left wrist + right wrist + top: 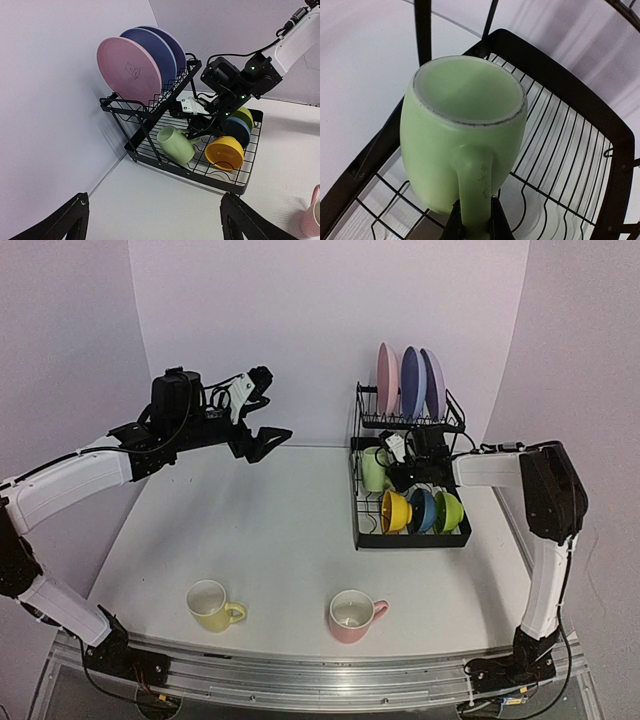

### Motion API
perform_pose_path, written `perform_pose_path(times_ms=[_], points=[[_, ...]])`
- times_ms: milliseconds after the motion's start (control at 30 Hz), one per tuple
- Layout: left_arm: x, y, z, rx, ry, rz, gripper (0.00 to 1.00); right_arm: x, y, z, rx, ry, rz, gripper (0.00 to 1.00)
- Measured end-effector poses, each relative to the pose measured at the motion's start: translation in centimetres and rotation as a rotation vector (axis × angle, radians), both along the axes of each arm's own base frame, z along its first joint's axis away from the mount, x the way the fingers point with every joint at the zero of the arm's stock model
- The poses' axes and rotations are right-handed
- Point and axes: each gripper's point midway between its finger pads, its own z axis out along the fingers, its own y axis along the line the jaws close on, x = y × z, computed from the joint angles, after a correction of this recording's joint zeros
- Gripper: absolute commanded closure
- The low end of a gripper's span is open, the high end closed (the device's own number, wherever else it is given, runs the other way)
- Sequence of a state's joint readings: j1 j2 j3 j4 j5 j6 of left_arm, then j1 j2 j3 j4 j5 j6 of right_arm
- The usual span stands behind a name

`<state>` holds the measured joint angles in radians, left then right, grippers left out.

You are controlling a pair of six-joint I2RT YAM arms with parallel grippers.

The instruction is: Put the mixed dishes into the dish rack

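As is seen from above, a black wire dish rack (412, 543) stands at the right of the white counter (270, 530). Three glossy plates are stood on edge in its upper shelf: pink plate (386, 378), blue plate (411, 380), lilac plate (434, 382). A yellow bowl (395, 511), dark blue bowl (422, 510) and green bowl (448, 510) are tipped on edge in the lower tray beside a pale green mug (372, 469). A yellow mug (210, 605) and pink mug (352, 615) are set upright near the lower edge. The left tool (275, 405) is held high at upper left, spread wide, empty. From the left wrist, the right arm (295, 40) is seen stretched into the tray. From the right wrist, the green mug's handle is pinched in the narrowed right tool (474, 225).
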<state>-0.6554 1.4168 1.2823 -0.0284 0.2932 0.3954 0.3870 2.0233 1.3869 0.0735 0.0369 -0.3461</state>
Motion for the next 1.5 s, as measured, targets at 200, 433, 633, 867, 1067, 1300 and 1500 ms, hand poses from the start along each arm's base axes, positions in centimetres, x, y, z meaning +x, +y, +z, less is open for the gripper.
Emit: perform_pose_path(times_ms=[200, 433, 633, 867, 1067, 1300, 1500], points=[[0.2, 0.0, -0.2, 0.003, 0.004, 0.003, 0.09, 0.5, -1.2, -0.7, 0.031, -0.03, -0.068, 1.0], [0.4, -0.1, -0.6, 0.009, 0.01, 0.004, 0.09, 1.9, -2.3, -1.2, 0.082, -0.068, -0.157, 1.0], [0.6, 0.0, -0.8, 0.013, 0.012, 0.007, 0.09, 3.1, -2.9, -1.7, 0.116, -0.105, -0.21, 1.0], [0.7, 0.0, -0.9, 0.017, 0.008, 0.009, 0.09, 4.3, -3.2, -2.0, 0.117, -0.141, -0.235, 1.0], [0.7, 0.1, -0.9, 0.023, 0.0, 0.008, 0.09, 5.1, -3.3, -2.1, 0.073, -0.176, -0.22, 1.0], [0.9, 0.0, -1.2, 0.029, 0.001, 0.007, 0.09, 5.7, -3.0, -2.1, 0.068, -0.189, -0.207, 1.0], [0.9, 0.0, -1.2, 0.03, 0.001, 0.007, 0.09, 6.5, -2.5, -2.2, 0.076, -0.2, -0.206, 1.0]])
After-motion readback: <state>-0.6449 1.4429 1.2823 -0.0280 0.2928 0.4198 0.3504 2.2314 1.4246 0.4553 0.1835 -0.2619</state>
